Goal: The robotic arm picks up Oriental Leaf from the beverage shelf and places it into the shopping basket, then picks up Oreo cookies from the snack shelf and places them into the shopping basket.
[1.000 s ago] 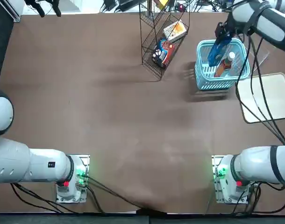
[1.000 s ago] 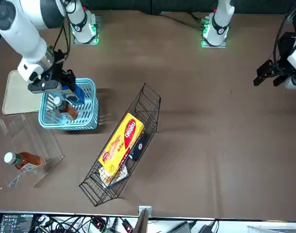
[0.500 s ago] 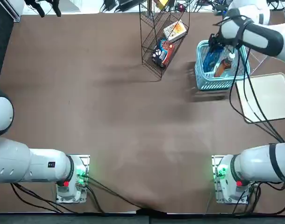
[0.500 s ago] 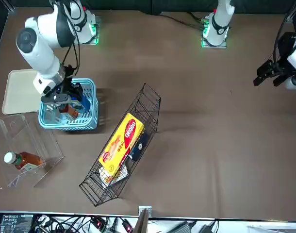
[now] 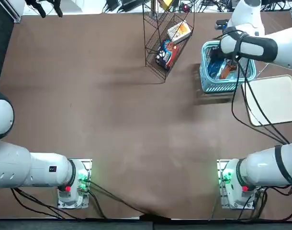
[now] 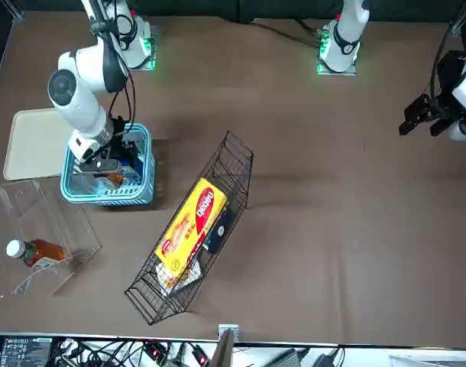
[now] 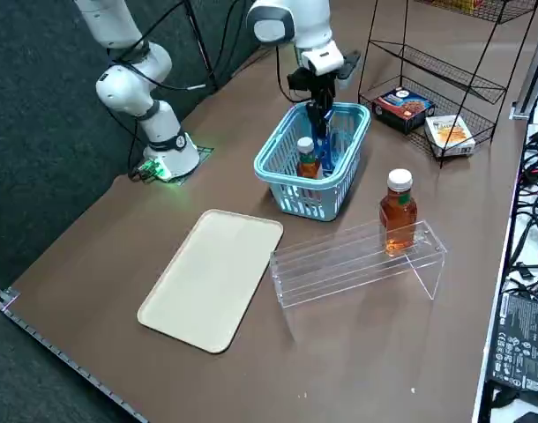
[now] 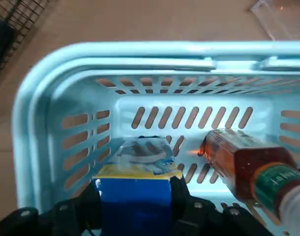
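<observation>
Holding the Oreo cookies [image 8: 135, 169] between its two fingers, the right gripper [image 8: 135, 196] is low in the shopping basket [image 8: 140, 49], probably so that the pack falls only a little at release. The Oriental Leaf [image 8: 253, 167] leans just beside, which should leave enough room. Its green label carries white characters that I cannot read surely; the pack shows no readable brand.

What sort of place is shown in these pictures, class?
Probably a robotics lab: a white-and-grey jointed robot arm works over a light turquoise plastic basket, beside a small mock-shop stand of clear acrylic.
</observation>
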### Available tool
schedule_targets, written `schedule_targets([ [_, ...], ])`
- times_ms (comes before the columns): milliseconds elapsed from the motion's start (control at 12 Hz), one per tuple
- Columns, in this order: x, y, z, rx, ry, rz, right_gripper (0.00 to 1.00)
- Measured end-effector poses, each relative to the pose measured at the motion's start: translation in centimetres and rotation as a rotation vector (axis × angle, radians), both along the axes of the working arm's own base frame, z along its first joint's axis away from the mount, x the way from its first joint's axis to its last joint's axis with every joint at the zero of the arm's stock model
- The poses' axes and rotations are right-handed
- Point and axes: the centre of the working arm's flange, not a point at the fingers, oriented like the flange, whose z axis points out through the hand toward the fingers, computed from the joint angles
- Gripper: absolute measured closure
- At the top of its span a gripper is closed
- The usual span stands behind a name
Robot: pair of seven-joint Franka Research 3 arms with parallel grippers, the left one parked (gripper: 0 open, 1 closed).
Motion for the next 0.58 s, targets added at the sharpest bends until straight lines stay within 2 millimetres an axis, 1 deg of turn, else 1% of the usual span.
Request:
schedule_targets([
  [167,0.1,0.0,-1.2,-0.007,0.01,-0.009,0.42],
  [333,0.1,0.0,-1.7,-0.008,0.019,-0.019,0.41],
  [417,0.1,-0.1,-1.9,-0.008,0.023,-0.028,0.35],
  [583,0.2,-0.2,-1.9,-0.008,0.022,-0.035,0.14],
])
